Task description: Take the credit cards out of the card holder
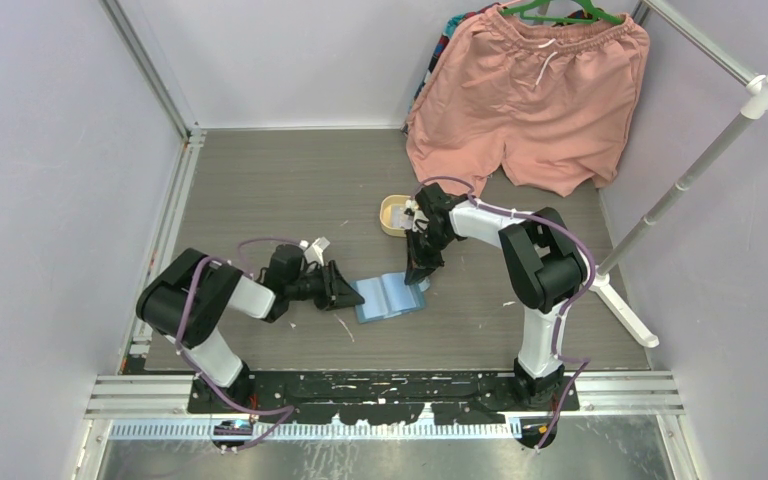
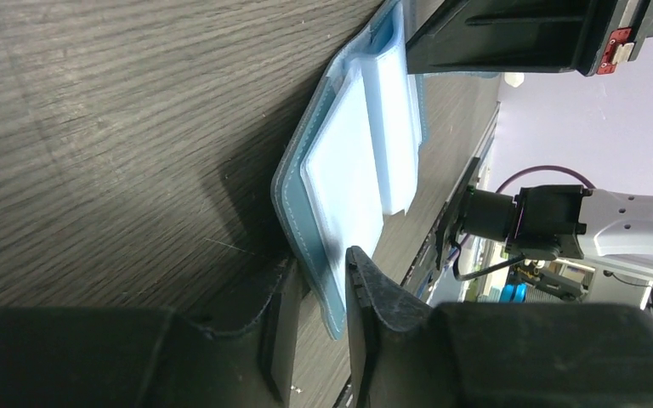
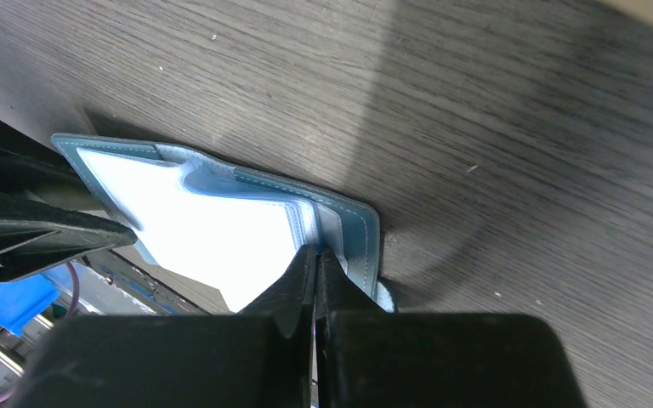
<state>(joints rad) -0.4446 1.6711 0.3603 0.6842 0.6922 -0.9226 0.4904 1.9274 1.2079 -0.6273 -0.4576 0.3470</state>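
Note:
The card holder (image 1: 390, 297), a teal-blue wallet, lies open on the table between my grippers, its pale clear sleeves showing. My left gripper (image 1: 348, 288) is part open around the wallet's left cover edge, which sits between its fingers in the left wrist view (image 2: 323, 289) and is raised a little off the table. My right gripper (image 1: 420, 272) is shut on the thin edge of the inner sleeves at the wallet's right end (image 3: 315, 253). The wallet also shows in the left wrist view (image 2: 340, 178) and the right wrist view (image 3: 221, 221). No credit card shows on its own; whether one lies in the pinched sleeve is hidden.
An oval tan tray (image 1: 397, 215) stands just behind the right gripper. Pink shorts (image 1: 530, 100) hang on a white rack (image 1: 700, 160) at the back right, and the rack's foot (image 1: 625, 310) rests on the table's right side.

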